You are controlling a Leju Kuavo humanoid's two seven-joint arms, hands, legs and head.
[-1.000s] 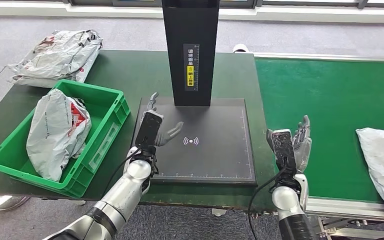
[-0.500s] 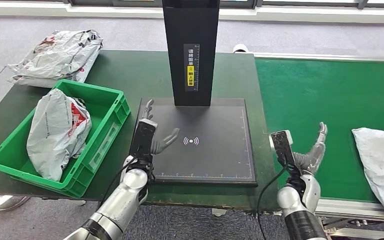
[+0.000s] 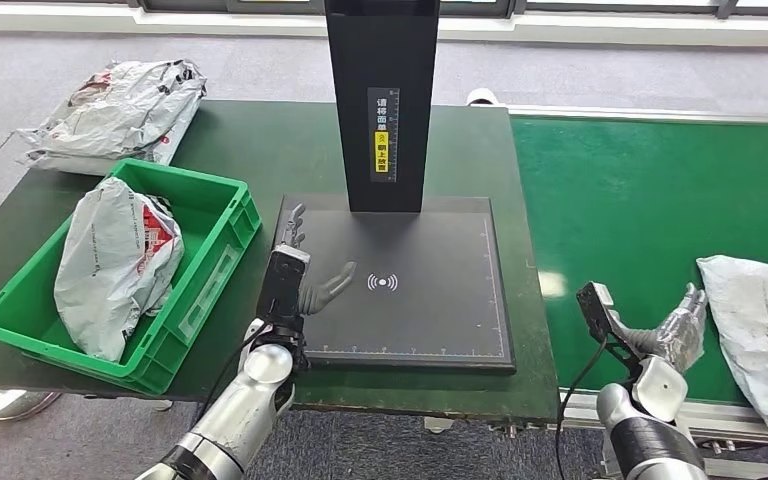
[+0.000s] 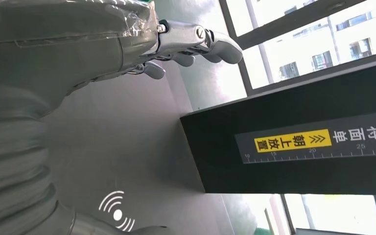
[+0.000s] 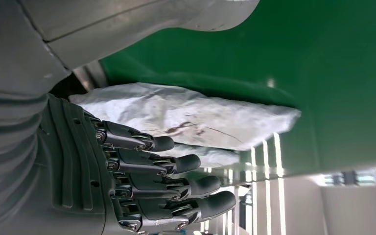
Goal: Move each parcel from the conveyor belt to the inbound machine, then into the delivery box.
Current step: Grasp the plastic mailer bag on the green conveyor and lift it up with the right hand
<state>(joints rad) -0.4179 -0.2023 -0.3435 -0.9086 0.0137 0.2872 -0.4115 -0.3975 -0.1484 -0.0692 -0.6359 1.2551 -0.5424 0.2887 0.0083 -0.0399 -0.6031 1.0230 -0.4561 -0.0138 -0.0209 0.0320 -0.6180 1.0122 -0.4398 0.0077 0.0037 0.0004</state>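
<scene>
A grey parcel (image 3: pixel 763 330) lies on the green conveyor belt (image 3: pixel 640 200) at the robot's right, its near edge just beside the right hand (image 3: pixel 672 334), which hovers over the belt with fingers (image 5: pixel 176 164) spread and holding nothing; whether fingertips touch the bag is hard to tell from the head view, though the right wrist view shows a slim gap. The left hand (image 3: pixel 305 275) hangs over the left part of the black scanner plate (image 3: pixel 440 320) of the inbound machine (image 3: pixel 381 100), palm open, thumb pointing toward the white signal mark (image 3: pixel 382 283), and empty. The machine's dark column rises from the back of the plate and carries a yellow label (image 3: pixel 381 143). Left of the plate stands a green box (image 3: pixel 210 270) with one grey parcel (image 3: pixel 115 260) lying inside it. Another crumpled bag (image 3: pixel 120 110) rests on the dark table (image 3: pixel 260 140) behind the box.
</scene>
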